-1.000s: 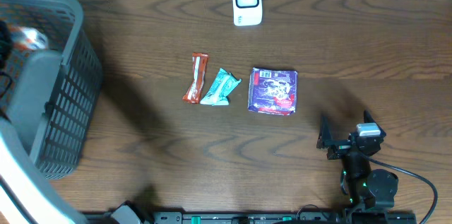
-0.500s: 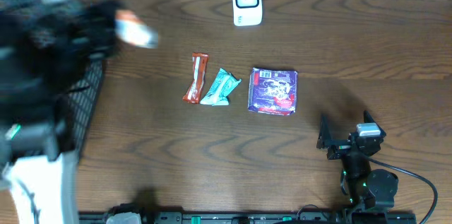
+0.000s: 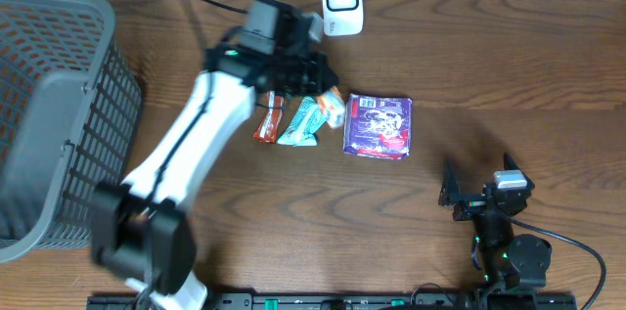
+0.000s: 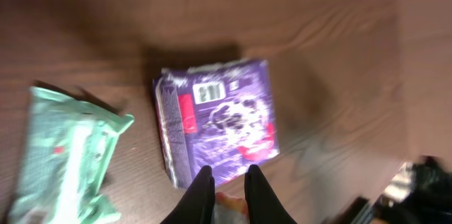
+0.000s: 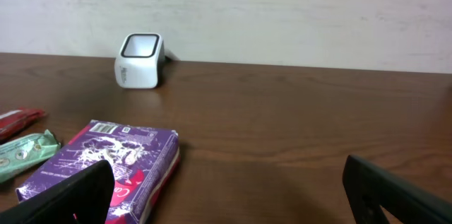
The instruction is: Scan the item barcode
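The left pincer (image 3: 328,93) was closed tight on a small packet (image 3: 335,102), held above the counter (image 3: 489,56) between the green wrapper (image 3: 305,121) and the purple box (image 3: 379,126). The packet looked orange and white from overhead. In the left wrist view only a pale orange sliver (image 4: 227,203) showed between the black fingers (image 4: 201,196), too blurred to make out any print or barcode. Below it the purple box (image 4: 222,121) lay flat, a white barcode label (image 4: 210,92) near its upper edge. The white scanner (image 3: 342,2) stood upright at the far edge of the counter, just beyond the left arm. A red bar (image 3: 272,114) lay beside the green wrapper. The right pincer (image 3: 479,188) stood wide apart, holding nothing, well clear of the items. A grey basket (image 3: 98,144) sat at the left side
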`<state>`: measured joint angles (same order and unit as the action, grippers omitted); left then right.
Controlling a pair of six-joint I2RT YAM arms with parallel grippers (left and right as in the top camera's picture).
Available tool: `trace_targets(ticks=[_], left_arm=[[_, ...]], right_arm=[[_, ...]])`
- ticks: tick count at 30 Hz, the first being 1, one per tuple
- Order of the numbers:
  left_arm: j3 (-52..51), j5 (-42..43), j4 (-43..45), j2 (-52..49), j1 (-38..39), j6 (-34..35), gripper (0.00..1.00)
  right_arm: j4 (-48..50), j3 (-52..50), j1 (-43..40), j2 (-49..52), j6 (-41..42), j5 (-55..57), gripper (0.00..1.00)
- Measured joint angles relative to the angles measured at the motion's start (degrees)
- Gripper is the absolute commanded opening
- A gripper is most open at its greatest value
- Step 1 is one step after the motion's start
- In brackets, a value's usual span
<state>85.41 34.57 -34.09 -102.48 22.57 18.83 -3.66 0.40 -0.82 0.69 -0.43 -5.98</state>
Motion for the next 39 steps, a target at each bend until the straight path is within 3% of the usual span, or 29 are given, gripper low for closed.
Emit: trace_targets(ticks=[1, 3, 5, 9, 17, 25, 32, 39], left_arm=[[0.0, 0.0, 0.3, -2.0, 0.6, -0.1, 0.27], [0.0, 0.0, 0.7, -5.7, 1.8, -0.1, 0.37], [0.0, 0.0, 0.9, -9.0, 2.5, -0.5, 0.53], [-0.4, 0.0, 0.8, -12.2, 2.4, -0.8, 0.63], [-0.5, 3.5, -1.6, -10.8, -0.4, -0.7, 0.69], [-0.5, 16.8, -3.7, -2.4, -6.2, -0.7, 0.75], [-0.5, 29.3, -4.5, 9.5, -16.1, -0.7, 0.79], [-0.5, 27.6, -6.6, 22.6, -28.3, -0.7, 0.82]], right_arm=[[0.0, 0.0, 0.0, 0.0, 0.0, 0.0, 0.99], [0.0, 0.0, 0.0, 0.0, 0.0, 0.0, 0.99], [0.0, 0.0, 0.0, 0.0, 0.0, 0.0, 0.99], [0.0, 0.0, 0.0, 0.0, 0.0, 0.0, 0.99], [0.0, 0.0, 0.0, 0.0, 0.0, 0.0, 0.99], [0.0, 0.0, 0.0, 0.0, 0.0, 0.0, 0.99], [0.0, 0.0, 0.0, 0.0, 0.0, 0.0, 0.99], [0.0, 0.0, 0.0, 0.0, 0.0, 0.0, 0.99]])
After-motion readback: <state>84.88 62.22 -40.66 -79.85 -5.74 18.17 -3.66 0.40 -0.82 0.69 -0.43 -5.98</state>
